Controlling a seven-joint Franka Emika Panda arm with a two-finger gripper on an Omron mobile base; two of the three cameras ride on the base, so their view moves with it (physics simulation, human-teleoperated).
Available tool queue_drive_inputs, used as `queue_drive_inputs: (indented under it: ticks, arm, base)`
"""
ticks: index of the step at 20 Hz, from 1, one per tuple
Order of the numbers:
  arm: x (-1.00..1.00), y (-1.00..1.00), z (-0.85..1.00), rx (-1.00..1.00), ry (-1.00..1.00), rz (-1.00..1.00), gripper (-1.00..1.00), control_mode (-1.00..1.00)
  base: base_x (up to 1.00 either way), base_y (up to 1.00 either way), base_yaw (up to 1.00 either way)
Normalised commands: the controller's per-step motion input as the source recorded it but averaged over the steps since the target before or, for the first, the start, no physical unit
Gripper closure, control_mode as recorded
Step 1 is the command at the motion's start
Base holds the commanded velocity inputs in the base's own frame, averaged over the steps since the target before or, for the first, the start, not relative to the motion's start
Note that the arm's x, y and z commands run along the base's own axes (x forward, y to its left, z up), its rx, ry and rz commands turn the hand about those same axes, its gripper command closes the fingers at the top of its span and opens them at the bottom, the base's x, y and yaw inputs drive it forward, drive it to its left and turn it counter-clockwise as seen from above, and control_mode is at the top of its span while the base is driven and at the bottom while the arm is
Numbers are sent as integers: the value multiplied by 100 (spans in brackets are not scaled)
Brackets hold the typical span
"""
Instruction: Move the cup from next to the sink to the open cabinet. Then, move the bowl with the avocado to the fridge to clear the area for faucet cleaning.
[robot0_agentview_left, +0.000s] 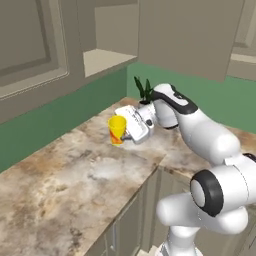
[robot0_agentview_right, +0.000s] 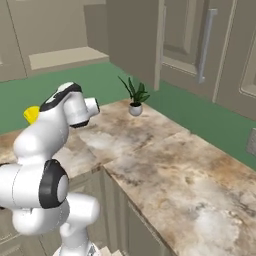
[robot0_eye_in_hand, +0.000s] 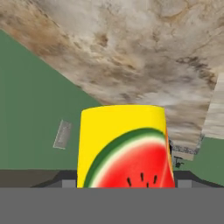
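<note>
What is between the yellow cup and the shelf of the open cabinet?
Just bare marbled counter and green wall, seen in the left base view. The cup is at the gripper, below the cabinet shelf.

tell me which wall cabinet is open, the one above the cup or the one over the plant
The open cabinet above the cup: its bare beige shelf shows. The cabinet over the plant is shut.
</note>
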Motion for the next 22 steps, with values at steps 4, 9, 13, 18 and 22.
queue_drive_inputs:
  ticks: [4, 9, 13, 18, 22]
  arm:
    - [0, 0, 0, 0, 0, 0, 100, 100]
    - [0, 0, 0, 0, 0, 0, 100, 100]
    - [0, 0, 0, 0, 0, 0, 100, 100]
    - [0, 0, 0, 0, 0, 0, 100, 100]
    - [-1, 0, 5, 2, -6, -1, 100, -100]
  base:
    - [40, -84, 17]
    - [29, -12, 5]
    - [99, 0, 0]
    - [98, 0, 0]
    - [5, 4, 4]
